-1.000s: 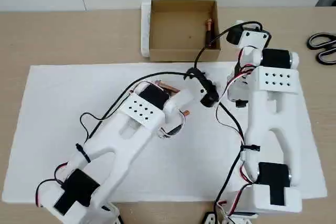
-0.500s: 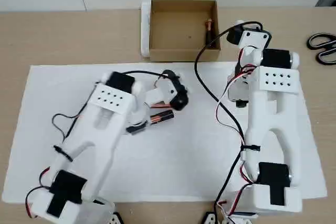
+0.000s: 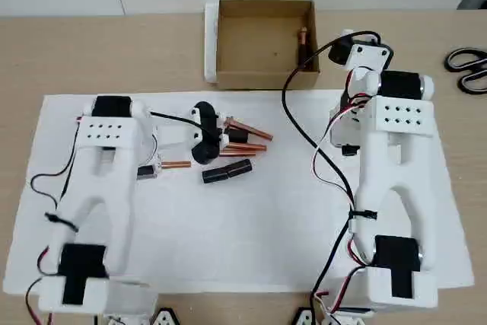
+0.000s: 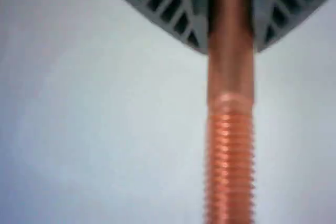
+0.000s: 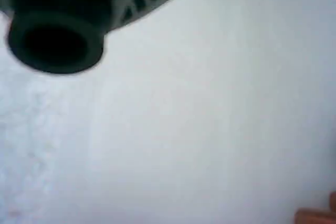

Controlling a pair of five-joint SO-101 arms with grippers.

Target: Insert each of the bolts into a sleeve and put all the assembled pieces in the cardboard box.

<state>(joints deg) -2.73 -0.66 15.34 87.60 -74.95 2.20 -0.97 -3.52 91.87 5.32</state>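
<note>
Your left claw [image 4: 230, 9] is clamped tight on the smooth shank of a copper bolt [image 4: 231, 145]. The bolt's threaded end sticks out over the white sheet [image 3: 251, 249], centre-left in the high view. Your right claw [image 3: 347, 148], centre-right, looks closed on a matte black sleeve [image 5: 55, 43] with its round bore open. I'd judge you're at the insertion step: next, bring thread and bore onto one axis before pushing. Mid-frame lie three loose bolts [image 3: 249, 129] and spare sleeves [image 3: 227, 172]. Farthest, at top centre, the cardboard box [image 3: 228, 43] holds one finished piece [image 3: 303, 45] by its right wall.
</note>
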